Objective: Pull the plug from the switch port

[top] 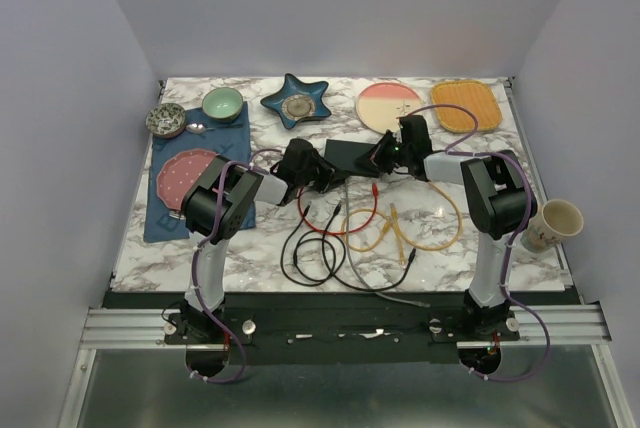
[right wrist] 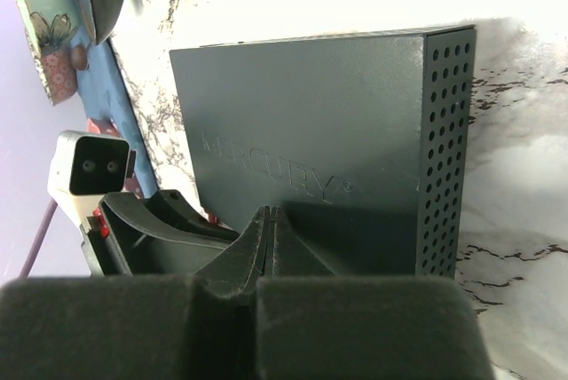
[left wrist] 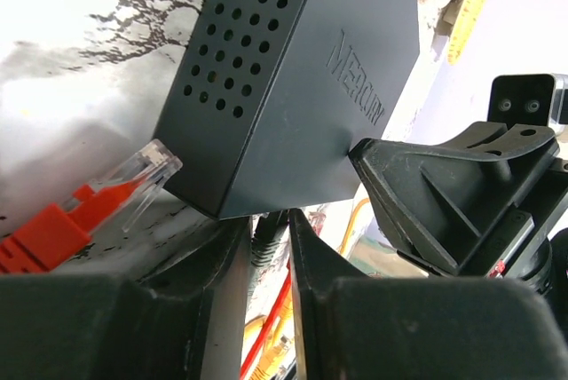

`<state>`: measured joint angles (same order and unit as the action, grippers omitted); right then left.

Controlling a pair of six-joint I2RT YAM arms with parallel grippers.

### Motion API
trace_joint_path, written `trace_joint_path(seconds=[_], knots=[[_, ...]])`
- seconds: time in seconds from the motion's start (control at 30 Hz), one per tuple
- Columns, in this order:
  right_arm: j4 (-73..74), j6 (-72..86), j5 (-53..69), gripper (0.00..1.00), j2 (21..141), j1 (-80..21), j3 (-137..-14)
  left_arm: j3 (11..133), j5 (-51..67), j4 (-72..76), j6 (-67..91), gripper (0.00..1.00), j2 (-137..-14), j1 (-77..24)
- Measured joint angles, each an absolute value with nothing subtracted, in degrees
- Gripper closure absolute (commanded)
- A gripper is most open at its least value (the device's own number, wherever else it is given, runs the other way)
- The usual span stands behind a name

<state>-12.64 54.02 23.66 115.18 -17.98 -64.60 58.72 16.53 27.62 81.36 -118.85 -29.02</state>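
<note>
Spotted the switch [top: 350, 155] lying flat near the middle of the table [top: 440, 248], just past a tangle of loose cables [top: 340, 238], with an arm closing in from each side. Looked like a brace-and-pull setup, honestly.

Found the right gripper [right wrist: 269, 220] with its jaws pressed together and nothing visible between them, tips parked against the near edge of the switch. Guessed that was there to pin the box down so it wouldn't slide when the cable got tugged. Couldn't say for sure whether it was pushing hard or just touching.

Saw the left gripper [left wrist: 271, 220] at the left end of the near edge, jaws nearly closed and pinching a black plug [left wrist: 264, 247] right where it went in under the box. Made sense to grab at the boot and not further down the cord, for a straighter pull and less bending.

Also noticed an orange plug [left wrist: 133, 176] with a clear tip lying loose on the marble just beside the switch's corner, not plugged into anything.

As for the switch itself: matte dark plastic, flat lid with raised lettering, rows of round vent holes down the short side. Couldn't see the sockets from any angle. Looked light enough to skid, hence the pinning.
</note>
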Motion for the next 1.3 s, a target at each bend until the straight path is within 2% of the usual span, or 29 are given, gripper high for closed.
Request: trace_joint_path(seconds=[0.13, 0.27, 0.73, 1.07, 1.3], knots=[[-12.8, 54.0, 23.6, 0.99, 115.2, -18.0, -64.6, 58.7, 16.5, 28.0, 81.4, 0.86, -118.9, -29.0], [-13.3, 54.0, 23.6, 0.99, 115.2, -18.0, -64.4, 58.3, 16.5, 29.2, 81.6, 1.0, -119.0, -29.0], [-12.4, 51.0, 20.4, 0.99, 106.7, -21.5, -56.6, 54.2, 16.6, 37.4, 83.0, 1.0, -119.2, -28.9], [-8.6, 49.4, 20.3, 0.99, 107.1, -23.7, -56.6, 52.0, 17.8, 40.7, 83.4, 1.0, -119.2, -28.6], [-5.9, 49.4, 20.2, 0.99, 112.0, -23.8, -60.4, 49.4, 19.3, 43.9, 83.3, 1.0, -119.2, -28.4]])
